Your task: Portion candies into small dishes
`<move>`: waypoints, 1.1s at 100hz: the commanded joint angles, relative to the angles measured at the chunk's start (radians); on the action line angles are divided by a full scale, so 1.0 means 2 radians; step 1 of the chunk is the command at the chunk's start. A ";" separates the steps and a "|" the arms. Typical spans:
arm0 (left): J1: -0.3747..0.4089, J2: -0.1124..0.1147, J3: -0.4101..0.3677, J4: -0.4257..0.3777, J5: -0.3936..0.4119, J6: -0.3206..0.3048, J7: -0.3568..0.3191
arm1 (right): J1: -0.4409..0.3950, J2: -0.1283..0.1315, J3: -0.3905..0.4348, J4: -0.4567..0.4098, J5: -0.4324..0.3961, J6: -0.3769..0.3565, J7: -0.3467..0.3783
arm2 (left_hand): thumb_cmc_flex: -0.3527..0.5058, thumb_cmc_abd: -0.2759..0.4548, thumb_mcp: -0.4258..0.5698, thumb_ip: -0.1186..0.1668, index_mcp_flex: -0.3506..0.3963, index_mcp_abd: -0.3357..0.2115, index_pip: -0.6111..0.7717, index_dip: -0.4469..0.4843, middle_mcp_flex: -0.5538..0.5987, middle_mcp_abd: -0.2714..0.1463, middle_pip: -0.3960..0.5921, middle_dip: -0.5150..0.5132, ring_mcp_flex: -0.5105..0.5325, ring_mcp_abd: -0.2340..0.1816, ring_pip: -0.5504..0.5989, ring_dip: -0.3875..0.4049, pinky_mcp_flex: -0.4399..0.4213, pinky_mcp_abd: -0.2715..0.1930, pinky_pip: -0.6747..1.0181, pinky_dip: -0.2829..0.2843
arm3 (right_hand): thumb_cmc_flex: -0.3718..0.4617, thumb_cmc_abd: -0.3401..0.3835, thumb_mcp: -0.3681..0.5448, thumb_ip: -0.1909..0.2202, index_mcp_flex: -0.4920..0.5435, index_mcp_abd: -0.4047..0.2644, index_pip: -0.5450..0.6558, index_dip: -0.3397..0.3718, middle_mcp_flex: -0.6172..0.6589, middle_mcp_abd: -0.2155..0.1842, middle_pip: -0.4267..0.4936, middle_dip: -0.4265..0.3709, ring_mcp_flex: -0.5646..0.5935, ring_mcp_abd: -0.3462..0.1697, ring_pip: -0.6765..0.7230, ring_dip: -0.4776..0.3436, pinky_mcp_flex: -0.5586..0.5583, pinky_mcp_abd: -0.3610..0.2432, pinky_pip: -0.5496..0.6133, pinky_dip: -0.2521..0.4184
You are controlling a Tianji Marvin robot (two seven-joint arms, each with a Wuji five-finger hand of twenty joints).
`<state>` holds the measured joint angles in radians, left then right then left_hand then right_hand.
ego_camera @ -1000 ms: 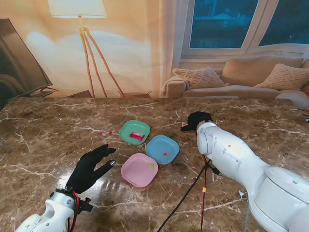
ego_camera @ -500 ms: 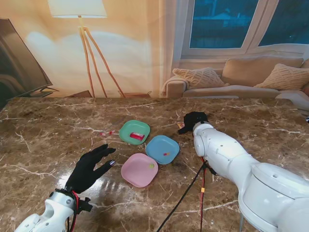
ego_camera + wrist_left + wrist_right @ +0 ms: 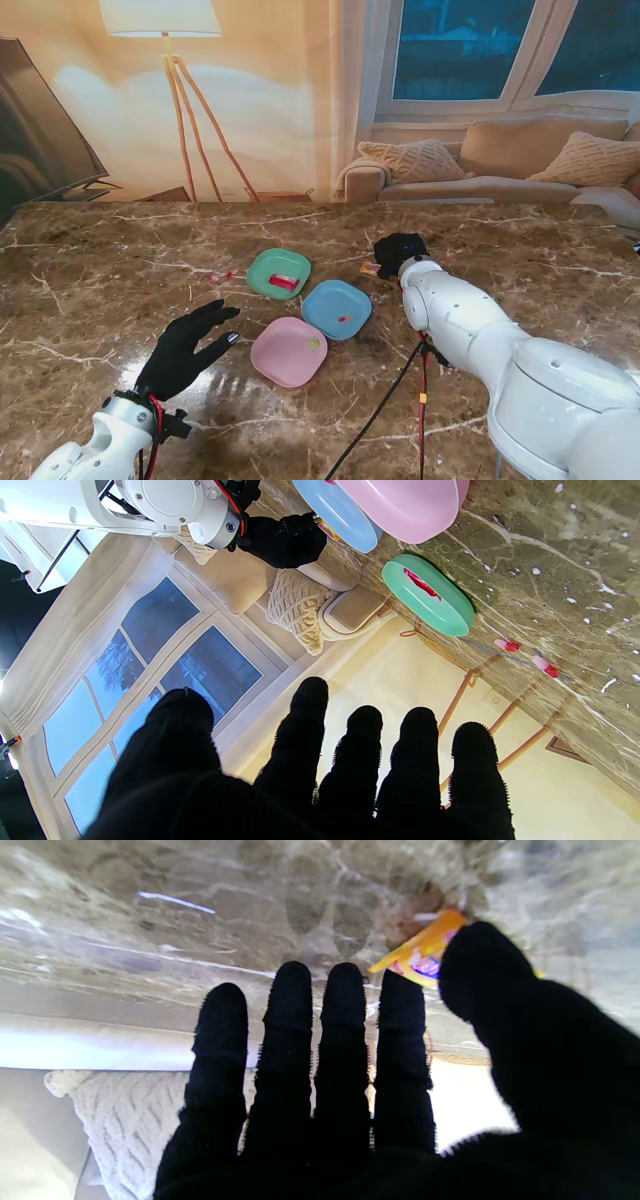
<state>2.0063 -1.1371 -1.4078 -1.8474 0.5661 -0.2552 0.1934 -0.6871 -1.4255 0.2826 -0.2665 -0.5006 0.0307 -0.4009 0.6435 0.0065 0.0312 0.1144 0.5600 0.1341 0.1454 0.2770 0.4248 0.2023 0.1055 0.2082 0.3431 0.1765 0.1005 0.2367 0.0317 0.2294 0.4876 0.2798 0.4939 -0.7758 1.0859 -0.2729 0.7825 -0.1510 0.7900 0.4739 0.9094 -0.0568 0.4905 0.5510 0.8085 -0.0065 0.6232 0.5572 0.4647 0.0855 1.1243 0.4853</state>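
Right wrist view: right hand point(image 3: 380, 1080) spread flat over counter point(image 3: 150, 915), thumb tip just covering orange candy point(image 3: 420, 952) beyond blue dish point(image 3: 337, 308); best closing forefinger against thumb before lifting.

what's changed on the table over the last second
The right hand slid left toward the dishes, reaching an orange candy wrapper; its fingers stay extended, with no clear grasp. The left hand, open, and the green, blue and pink dishes stayed put.
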 commanded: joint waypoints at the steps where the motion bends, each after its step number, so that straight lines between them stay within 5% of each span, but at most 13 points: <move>1: 0.003 0.000 0.001 0.002 0.000 0.001 0.001 | -0.006 0.004 0.000 0.002 -0.001 -0.002 0.008 | 0.015 0.019 -0.011 -0.010 -0.001 -0.012 0.002 0.002 0.001 -0.008 -0.005 -0.004 -0.004 -0.013 -0.007 -0.005 -0.005 0.000 0.000 -0.009 | 0.025 0.008 0.028 -0.010 -0.003 -0.037 0.033 -0.013 0.011 -0.009 0.011 0.011 -0.002 -0.021 0.005 -0.004 0.003 0.000 -0.004 0.012; 10: 0.003 0.000 0.001 0.002 0.001 0.001 0.001 | -0.007 0.012 0.002 -0.009 -0.005 -0.002 0.014 | 0.015 0.019 -0.011 -0.010 -0.001 -0.012 0.002 0.002 0.001 -0.008 -0.005 -0.004 -0.003 -0.013 -0.007 -0.005 -0.005 0.001 0.000 -0.009 | 0.012 0.002 0.036 -0.005 -0.004 -0.015 -0.018 -0.008 0.006 -0.009 0.000 0.007 -0.005 -0.019 -0.006 -0.011 0.001 0.001 -0.007 0.011; 16: 0.003 0.001 0.001 0.002 0.000 0.000 0.001 | -0.008 0.017 0.006 -0.017 -0.008 -0.002 0.022 | 0.014 0.019 -0.011 -0.010 -0.001 -0.013 0.002 0.002 0.001 -0.008 -0.005 -0.004 -0.003 -0.012 -0.007 -0.005 -0.005 0.001 0.000 -0.009 | -0.017 0.005 0.040 0.056 -0.004 0.018 -0.136 0.054 -0.011 -0.005 -0.010 0.001 -0.018 -0.017 -0.016 -0.014 -0.006 0.000 -0.016 0.012; 18: 0.003 0.001 0.001 0.003 0.000 0.000 0.001 | -0.008 0.018 0.006 -0.018 -0.008 -0.002 0.023 | 0.015 0.019 -0.011 -0.010 -0.001 -0.012 0.002 0.002 0.001 -0.008 -0.005 -0.004 -0.004 -0.012 -0.008 -0.005 -0.005 0.001 0.000 -0.009 | -0.021 0.004 0.037 0.062 -0.012 0.024 -0.156 0.060 -0.017 -0.003 -0.014 0.000 -0.022 -0.017 -0.019 -0.015 -0.008 0.000 -0.018 0.012; 49: 0.002 0.001 0.002 0.003 0.000 0.000 -0.002 | -0.011 0.008 0.006 0.000 0.002 -0.019 0.015 | 0.015 0.019 -0.011 -0.010 0.001 -0.014 0.003 0.002 0.002 -0.008 -0.005 -0.004 -0.003 -0.013 -0.007 -0.005 -0.005 0.002 -0.001 -0.010 | -0.054 -0.012 0.013 0.056 -0.084 0.060 -0.231 0.018 -0.081 0.007 0.007 0.017 -0.077 -0.017 -0.015 -0.009 -0.035 -0.006 -0.039 0.012; 74: 0.000 0.001 0.003 0.005 -0.001 0.001 -0.003 | -0.025 0.005 0.020 0.003 0.008 -0.030 -0.002 | 0.015 0.019 -0.011 -0.010 0.002 -0.014 0.004 0.003 0.002 -0.008 -0.005 -0.004 -0.003 -0.014 -0.007 -0.005 -0.006 0.001 -0.001 -0.010 | -0.007 -0.062 0.039 0.050 0.027 -0.002 -0.115 0.062 -0.089 -0.003 0.040 0.061 -0.091 -0.022 0.009 0.004 -0.049 -0.006 -0.048 0.017; 77: 0.000 0.001 0.003 0.005 -0.001 0.001 -0.004 | -0.026 0.005 0.020 0.003 0.008 -0.031 -0.003 | 0.015 0.019 -0.011 -0.010 0.002 -0.015 0.004 0.003 0.001 -0.008 -0.005 -0.004 -0.004 -0.013 -0.008 -0.005 -0.006 0.001 -0.001 -0.010 | 0.012 -0.075 0.032 0.002 0.034 -0.018 -0.072 0.047 -0.087 -0.004 0.040 0.063 -0.090 -0.023 0.010 0.004 -0.049 -0.005 -0.049 0.018; 80: -0.001 0.001 0.004 0.005 -0.001 0.001 -0.004 | -0.028 0.005 0.021 0.003 0.008 -0.031 -0.004 | 0.015 0.019 -0.011 -0.010 0.003 -0.014 0.005 0.003 0.002 -0.008 -0.005 -0.004 -0.003 -0.013 -0.008 -0.005 -0.006 0.001 -0.001 -0.010 | 0.026 -0.084 0.028 -0.022 0.036 -0.034 -0.028 0.032 -0.085 -0.005 0.040 0.063 -0.090 -0.024 0.010 0.003 -0.049 -0.006 -0.049 0.019; 89: 0.000 0.001 0.003 0.005 -0.001 0.000 -0.004 | -0.032 0.004 0.028 0.003 0.012 -0.033 -0.004 | 0.015 0.019 -0.011 -0.010 0.003 -0.015 0.005 0.003 0.002 -0.008 -0.005 -0.003 -0.003 -0.013 -0.008 -0.005 -0.005 0.002 -0.001 -0.010 | 0.051 -0.097 0.019 -0.033 0.044 -0.069 0.052 0.021 -0.080 -0.007 0.040 0.062 -0.089 -0.025 0.011 0.004 -0.049 -0.006 -0.050 0.019; 100: 0.000 0.001 0.003 0.005 0.000 0.000 -0.003 | -0.037 0.002 0.035 0.003 0.016 -0.035 -0.005 | 0.015 0.019 -0.011 -0.010 0.004 -0.016 0.005 0.004 0.002 -0.008 -0.005 -0.003 -0.003 -0.011 -0.007 -0.005 -0.006 0.002 -0.001 -0.010 | 0.056 -0.098 0.019 -0.032 0.061 -0.098 0.088 0.065 -0.076 -0.010 0.039 0.060 -0.089 -0.027 0.011 0.003 -0.050 -0.008 -0.049 0.021; 110: 0.000 0.001 0.003 0.005 0.000 0.000 -0.003 | -0.041 0.001 0.041 0.003 0.018 -0.038 -0.010 | 0.016 0.019 -0.011 -0.010 0.005 -0.015 0.006 0.004 0.002 -0.008 -0.005 -0.004 -0.003 -0.012 -0.007 -0.005 -0.005 0.002 -0.001 -0.010 | 0.053 -0.107 0.018 -0.035 0.078 -0.113 0.081 0.156 -0.066 -0.010 0.040 0.055 -0.081 -0.027 0.012 0.000 -0.044 -0.009 -0.043 0.025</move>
<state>2.0004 -1.1357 -1.4046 -1.8408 0.5646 -0.2566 0.1864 -0.7275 -1.4176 0.3659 -0.2757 -0.4667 -0.0437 -0.4434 0.6435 0.0065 0.0312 0.1144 0.5618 0.1277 0.1461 0.2770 0.4248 0.2023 0.1054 0.2082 0.3431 0.1764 0.1005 0.2367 0.0317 0.2304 0.4876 0.2783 0.5568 -0.9272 1.1942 -0.2998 0.7931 -0.2363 0.8063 0.6142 0.7591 -0.0569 0.5571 0.6622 0.6597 -0.0089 0.6351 0.5414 0.3757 0.0822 1.0359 0.5016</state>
